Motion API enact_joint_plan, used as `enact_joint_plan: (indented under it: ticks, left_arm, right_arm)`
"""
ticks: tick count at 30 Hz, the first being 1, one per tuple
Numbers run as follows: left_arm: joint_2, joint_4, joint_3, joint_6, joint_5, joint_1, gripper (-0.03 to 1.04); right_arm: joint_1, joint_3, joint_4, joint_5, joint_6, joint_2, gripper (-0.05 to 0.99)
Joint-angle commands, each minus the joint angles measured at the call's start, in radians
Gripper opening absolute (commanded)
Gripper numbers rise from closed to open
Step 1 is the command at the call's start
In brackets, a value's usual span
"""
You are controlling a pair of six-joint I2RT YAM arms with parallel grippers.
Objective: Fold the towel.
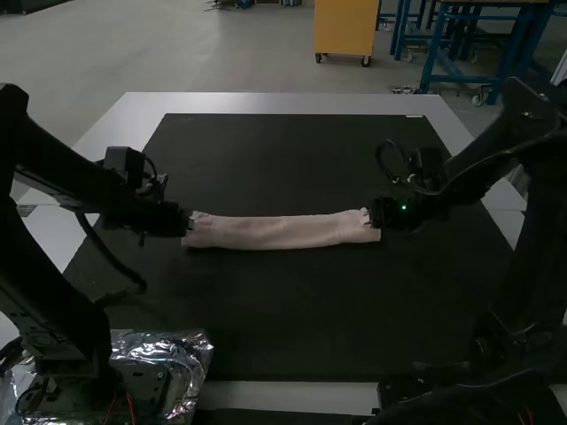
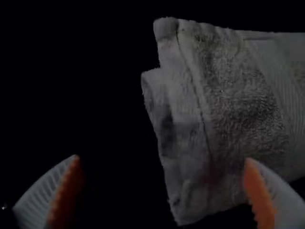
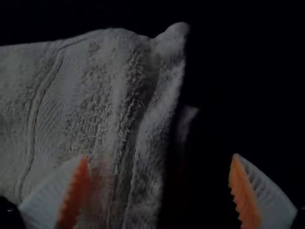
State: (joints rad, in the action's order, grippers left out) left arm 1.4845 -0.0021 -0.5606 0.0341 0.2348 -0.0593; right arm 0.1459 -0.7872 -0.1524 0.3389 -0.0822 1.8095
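Towel lies in a narrow folded strip across the tabletop. Left gripper and right gripper: jaws open at its ends. Advisable: catch every layer (inner flaps included), close both together, then lift level.

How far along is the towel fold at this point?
Looks done: the towel lies as a long narrow strip across the dark mat, layered edges showing at its end in the left wrist view.
In hand: nothing looks gripped; the left gripper and right gripper are open at opposite ends.
Left: probably shortening the strip, which is not yet folded end to end.
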Motion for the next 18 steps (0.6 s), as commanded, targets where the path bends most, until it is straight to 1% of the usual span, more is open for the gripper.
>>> enact_joint_plan:
  ticks: [1,3,7,8,18]
  left_arm:
    - [-0.026,0.010,-0.039,-0.007,-0.006,-0.010,0.89]
    - [-0.029,0.004,-0.064,-0.003,-0.006,-0.010,0.94]
    - [-0.035,-0.004,-0.110,0.004,-0.006,-0.011,0.95]
    - [-0.035,-0.006,-0.117,0.007,-0.006,-0.010,0.96]
    - [-0.038,-0.018,-0.133,0.009,-0.006,-0.011,0.96]
  right_arm:
    - [-0.003,-0.020,-0.009,-0.017,-0.004,-0.064,0.77]
    - [0.000,-0.032,-0.007,-0.015,0.001,-0.072,0.81]
    - [0.024,-0.047,-0.006,-0.021,0.001,-0.072,0.81]
    - [0.030,-0.047,-0.006,-0.028,0.001,-0.070,0.83]
    - [0.069,-0.032,-0.029,-0.052,0.001,-0.010,0.85]
